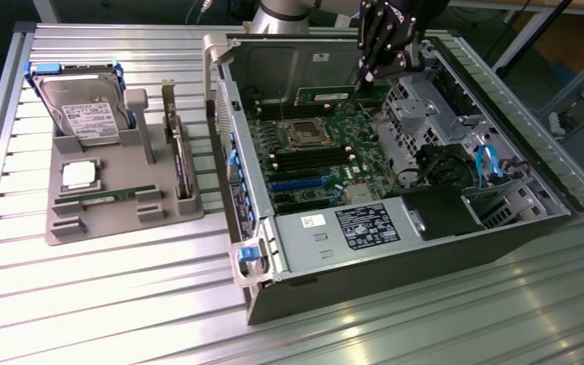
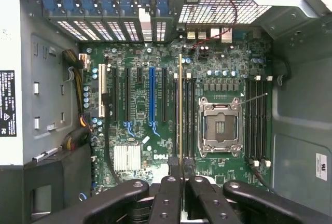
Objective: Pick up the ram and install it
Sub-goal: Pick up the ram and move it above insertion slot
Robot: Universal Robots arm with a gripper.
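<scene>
My gripper (image 1: pixel 370 76) hangs inside the open computer case (image 1: pixel 256 285), over the far end of the motherboard (image 1: pixel 312 156). It is shut on the ram (image 1: pixel 325 95), a narrow green stick with a white label, held level above the board. In the wrist view the ram (image 2: pixel 180 105) shows edge-on, running away from the gripper (image 2: pixel 180 171). It lines up over the black memory slots (image 2: pixel 187 115) beside the empty CPU socket (image 2: pixel 220 125). A gap remains between the ram and the slots.
A grey tray (image 1: pixel 119 224) at the exterior view's left holds a hard drive (image 1: pixel 84 110), a CPU chip (image 1: pixel 79 175), an upright expansion card (image 1: pixel 177 156) and a thin green stick (image 1: pixel 109 196). Drive cages (image 1: pixel 424 125) and the power supply (image 1: pixel 368 224) crowd the case.
</scene>
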